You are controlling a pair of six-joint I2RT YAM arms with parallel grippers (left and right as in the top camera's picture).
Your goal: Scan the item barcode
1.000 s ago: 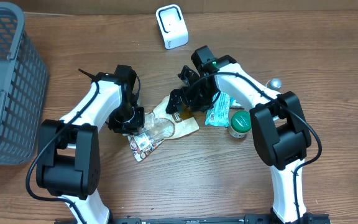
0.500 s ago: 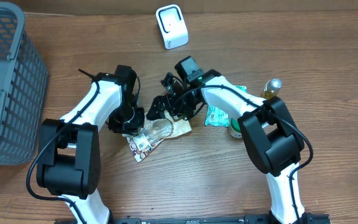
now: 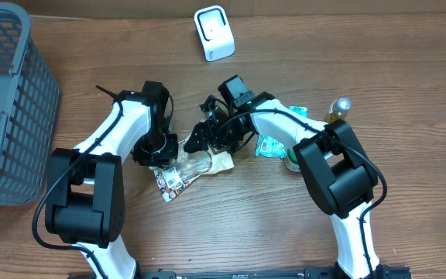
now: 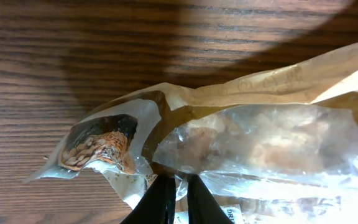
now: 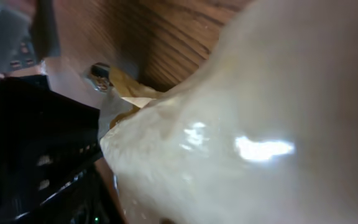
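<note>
From above I see my left gripper [image 3: 159, 152] down on the left end of the snack bag [image 3: 200, 164], which lies on the wooden table [image 3: 409, 70] between my arms. My right gripper [image 3: 206, 136] sits over the bag's upper edge; I can't tell how its jaws stand. A teal packet [image 3: 270, 145] lies just right, a white scanner [image 3: 214, 32] stands well behind, and a grey basket [image 3: 10, 108] is at far left

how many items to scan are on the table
4: a clear snack bag at centre, a teal packet right of it, a green-lidded jar partly under the right arm, a silver-capped bottle beyond it. Others may be hidden.
</note>
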